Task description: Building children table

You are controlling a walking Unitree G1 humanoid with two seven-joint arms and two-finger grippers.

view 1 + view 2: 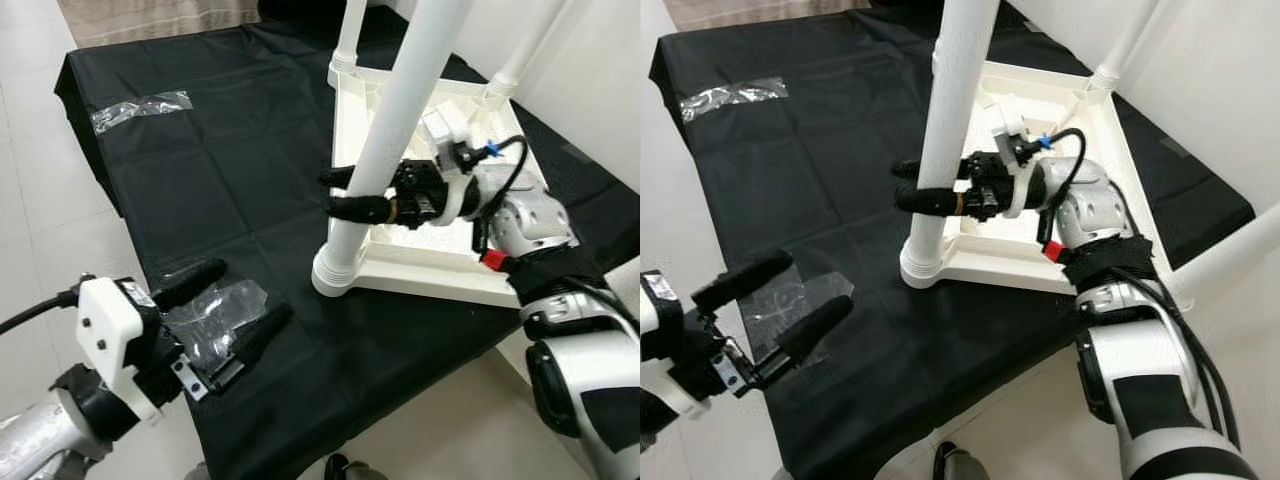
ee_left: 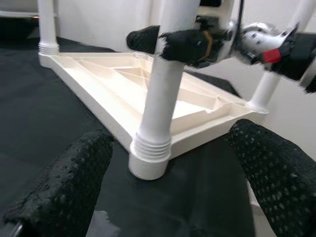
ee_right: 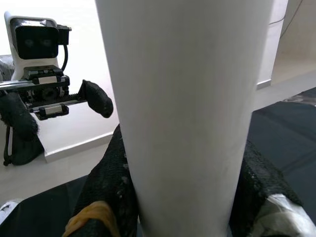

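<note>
One white tabletop (image 1: 470, 275) lies upside down at the right of the frame on one black cloth (image 1: 230, 180). Four white table legs show standing from its corners: one nearest (image 1: 385, 150), one at the far corner (image 1: 348, 35), one at the upper right (image 1: 520, 55), one behind the right arm. Two clear plastic wrappers lie on the cloth, one upper left (image 1: 140, 108), one lower left (image 1: 215, 320). Two grippers count: the left gripper (image 1: 235, 305) and the right gripper (image 1: 345, 192).

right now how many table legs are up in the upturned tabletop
4 in view. The near leg is held in the right claw. A second leg stands at the far left corner, a third leg at the far right corner. A fourth leg stands behind the right arm.
</note>
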